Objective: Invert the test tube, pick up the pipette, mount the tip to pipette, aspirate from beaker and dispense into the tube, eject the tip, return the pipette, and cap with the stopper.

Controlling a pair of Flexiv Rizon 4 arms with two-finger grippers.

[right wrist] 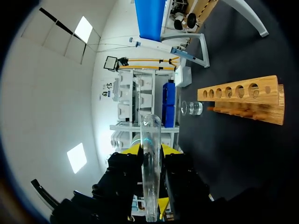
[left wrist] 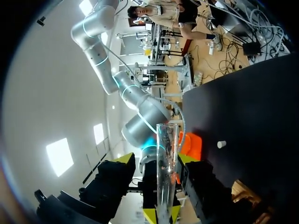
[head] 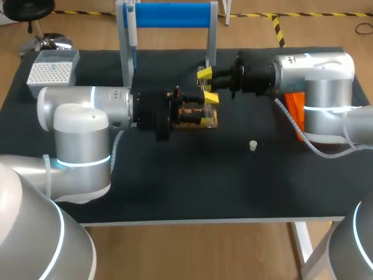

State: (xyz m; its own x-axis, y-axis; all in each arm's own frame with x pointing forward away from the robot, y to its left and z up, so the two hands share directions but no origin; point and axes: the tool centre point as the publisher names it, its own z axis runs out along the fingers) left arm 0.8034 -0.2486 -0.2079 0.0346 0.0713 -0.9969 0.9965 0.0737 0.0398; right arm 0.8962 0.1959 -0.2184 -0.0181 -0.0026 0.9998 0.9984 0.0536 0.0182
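Head view puts the test tube (head: 203, 87) just above frame centre by the wooden rack (head: 198, 121), clamped in the right pincer; the left pincer does not grip it yet, so a mistimed release could drop and crack it.

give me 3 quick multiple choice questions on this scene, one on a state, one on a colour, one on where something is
1. The test tube is: A lying flat on the table; B held in the right gripper; C capped.
2. The stand has a top bar that is: A red; B blue; C green.
3. The stopper is: A in the test tube; B on the stand; C loose on the table.
Answers: B, the right wrist view shows its yellow tips pinching the tube from both sides; B, the bar is plainly blue; C, it sits alone on the dark table.
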